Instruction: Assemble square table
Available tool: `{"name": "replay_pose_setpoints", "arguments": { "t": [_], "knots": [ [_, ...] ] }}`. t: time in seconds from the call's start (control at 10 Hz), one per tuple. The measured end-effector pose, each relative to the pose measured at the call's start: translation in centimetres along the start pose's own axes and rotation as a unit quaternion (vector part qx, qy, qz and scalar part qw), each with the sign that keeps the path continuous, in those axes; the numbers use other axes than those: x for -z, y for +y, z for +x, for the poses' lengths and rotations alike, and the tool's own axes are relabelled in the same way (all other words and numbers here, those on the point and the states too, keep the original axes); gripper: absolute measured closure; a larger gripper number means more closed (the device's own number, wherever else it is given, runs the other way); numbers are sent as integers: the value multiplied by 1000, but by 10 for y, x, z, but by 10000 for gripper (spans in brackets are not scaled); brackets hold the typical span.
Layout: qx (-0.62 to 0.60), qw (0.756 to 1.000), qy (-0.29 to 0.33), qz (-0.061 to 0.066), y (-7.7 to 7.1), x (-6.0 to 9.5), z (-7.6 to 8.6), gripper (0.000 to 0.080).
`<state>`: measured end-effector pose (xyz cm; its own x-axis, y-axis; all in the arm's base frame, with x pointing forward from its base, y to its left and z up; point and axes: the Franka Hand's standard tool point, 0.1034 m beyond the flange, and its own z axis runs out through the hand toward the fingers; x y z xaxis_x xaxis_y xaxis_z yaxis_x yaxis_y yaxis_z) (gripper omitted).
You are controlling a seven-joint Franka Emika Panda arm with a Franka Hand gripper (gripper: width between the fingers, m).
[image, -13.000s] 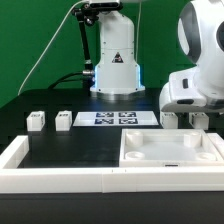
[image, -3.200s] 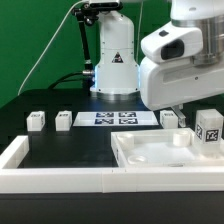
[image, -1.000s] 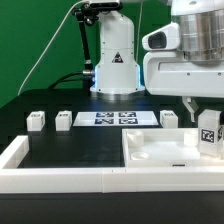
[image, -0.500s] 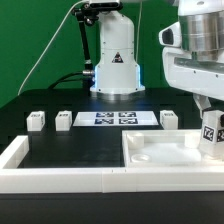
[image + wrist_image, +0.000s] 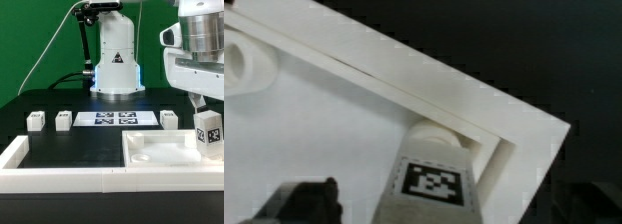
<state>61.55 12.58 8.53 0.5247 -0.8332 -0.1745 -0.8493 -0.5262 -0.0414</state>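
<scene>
At the exterior view's left, low white wall [image 5: 18, 152] across the near part of the black worktop [image 5: 75, 145], cut off at the left of the frame. Beyond it, first loose leg [image 5: 36, 120] and second loose leg [image 5: 64, 119], well apart from the top, tags too small to read. Far middle: marker board [image 5: 118, 118], flat before the arm's base [image 5: 115, 65]. Just right of it, third loose leg [image 5: 169, 118]. Near right: square table top [image 5: 150, 160], right edge cut off. Far right: gripper [image 5: 205, 108] open around the upright fourth leg [image 5: 209, 135], over the top's right corner; fingers largely hidden by leg and arm housing. In the wrist view, leg base at the rim corner; cannot tell whether seated or just above. One dark finger [image 5: 304, 200] blurred, the other at the lower right.
</scene>
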Motion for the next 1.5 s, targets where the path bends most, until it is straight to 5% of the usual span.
{"name": "replay_pose_setpoints", "arguments": {
  "t": [0.2,0.8,1.2,1.4,1.5],
  "knots": [
    [98,995,-1,-1,2,-1,2,155],
    [331,944,0,-1,7,-1,10,151],
    [495,869,2,1,6,1,12,151],
    [519,855,2,0,6,0,13,151],
    [517,856,2,0,6,0,13,260]
  ]
}}
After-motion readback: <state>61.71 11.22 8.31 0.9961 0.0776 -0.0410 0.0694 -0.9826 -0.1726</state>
